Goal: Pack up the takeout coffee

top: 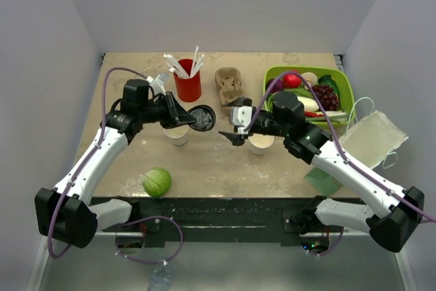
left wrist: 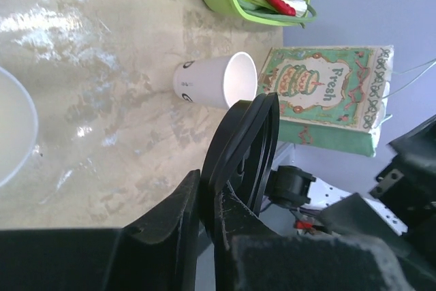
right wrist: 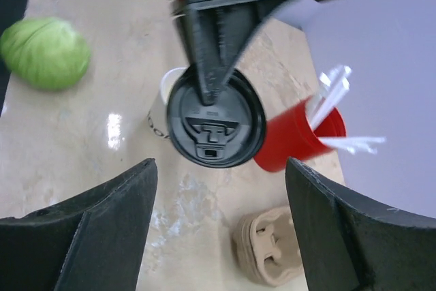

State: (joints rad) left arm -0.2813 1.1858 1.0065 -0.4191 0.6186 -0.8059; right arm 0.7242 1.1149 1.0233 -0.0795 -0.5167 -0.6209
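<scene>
No cup wears a lid. My left gripper (top: 188,119) is shut on the round black lid (top: 202,118) and holds it in the air, edge-on in the left wrist view (left wrist: 242,148). A lidless white paper cup (top: 177,135) stands just under that gripper. A second lidless white cup (top: 261,144) stands under my right arm and shows in the left wrist view (left wrist: 214,81). My right gripper (top: 229,126) is open and empty, facing the lid (right wrist: 215,127) from a short way off.
A red cup with white straws (top: 188,86) and a stack of pulp cup carriers (top: 229,85) stand at the back. A green basket of food (top: 344,83) is back right, a paper bag (top: 371,138) right, a cabbage (top: 157,182) front left.
</scene>
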